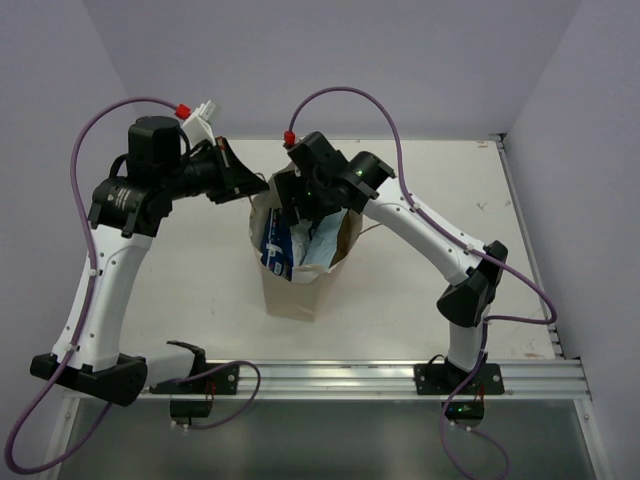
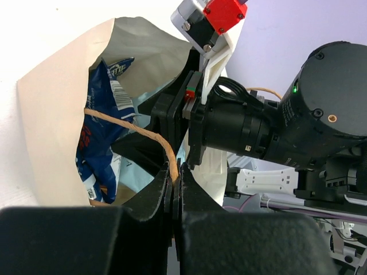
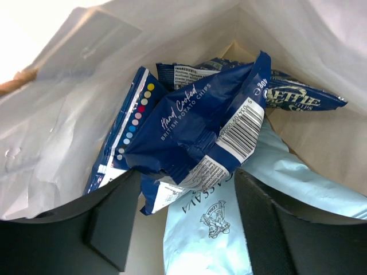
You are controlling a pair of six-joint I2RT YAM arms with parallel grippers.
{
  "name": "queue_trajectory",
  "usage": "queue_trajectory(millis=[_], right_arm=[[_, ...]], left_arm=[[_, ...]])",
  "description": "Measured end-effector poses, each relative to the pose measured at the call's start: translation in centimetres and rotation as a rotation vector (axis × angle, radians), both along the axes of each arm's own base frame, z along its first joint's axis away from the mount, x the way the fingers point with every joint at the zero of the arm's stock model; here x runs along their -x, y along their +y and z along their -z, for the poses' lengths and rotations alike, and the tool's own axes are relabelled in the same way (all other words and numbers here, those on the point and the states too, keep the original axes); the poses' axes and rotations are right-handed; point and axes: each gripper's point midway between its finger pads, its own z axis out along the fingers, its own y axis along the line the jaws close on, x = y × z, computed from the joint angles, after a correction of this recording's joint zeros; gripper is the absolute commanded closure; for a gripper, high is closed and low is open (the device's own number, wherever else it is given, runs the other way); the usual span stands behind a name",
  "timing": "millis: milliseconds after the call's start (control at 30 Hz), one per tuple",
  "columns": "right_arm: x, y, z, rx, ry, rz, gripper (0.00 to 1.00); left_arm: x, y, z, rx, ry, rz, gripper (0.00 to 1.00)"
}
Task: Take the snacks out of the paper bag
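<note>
The tan paper bag [image 1: 292, 292] stands mid-table with its mouth open. My left gripper [image 1: 252, 186] is at the bag's left rim, shut on its brown cord handle [image 2: 150, 137], with the jaws pressed together in the left wrist view [image 2: 176, 182]. My right gripper [image 1: 306, 212] is inside the bag's mouth, open. In the right wrist view its fingers [image 3: 109, 226] straddle the lower end of a crumpled dark blue chip packet [image 3: 192, 129] and the light blue bag [image 3: 209, 235] beneath it, without closing on either. More dark blue packets [image 3: 298, 94] lie behind.
The bag's paper walls [image 3: 69, 103] close in around the right gripper. The right arm's wrist [image 2: 269, 129] is close to the left gripper over the bag. A white table [image 1: 430, 290] extends right of the bag, and an aluminium rail [image 1: 400, 378] runs along the near edge.
</note>
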Motion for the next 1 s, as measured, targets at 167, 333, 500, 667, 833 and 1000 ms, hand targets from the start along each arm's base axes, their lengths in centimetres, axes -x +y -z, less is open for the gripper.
queue_trajectory(millis=[167,333,500,667,833,1000], right_arm=[[-0.3,0.1,-0.5,-0.005,-0.019,-0.004,0.43],[-0.8,0.7,-0.7,-0.015,-0.036,-0.014,0.6],[-1.4,1.3,-0.2,-0.008,-0.052,-0.037,0.91],[-1.8,1.7,0.2,0.009,-0.063,-0.058,1.0],[-1.8,1.7,0.1,0.019,-0.077,-0.062,1.0],[-1.3,1.5,-2.2,-0.016,-0.097,-0.064,1.0]], left_arm=[[0.4,0.2,0.1,0.0,0.0,-0.002,1.0],[0.8,0.3,0.3,-0.001,0.005,-0.003,1.0],[1.1,0.4,0.5,-0.001,0.007,-0.003,1.0],[1.4,0.5,0.5,-0.001,0.005,-0.009,1.0],[1.6,0.8,0.9,-0.004,0.017,-0.027,1.0],[1.5,1.1,1.2,-0.01,0.032,-0.06,1.0]])
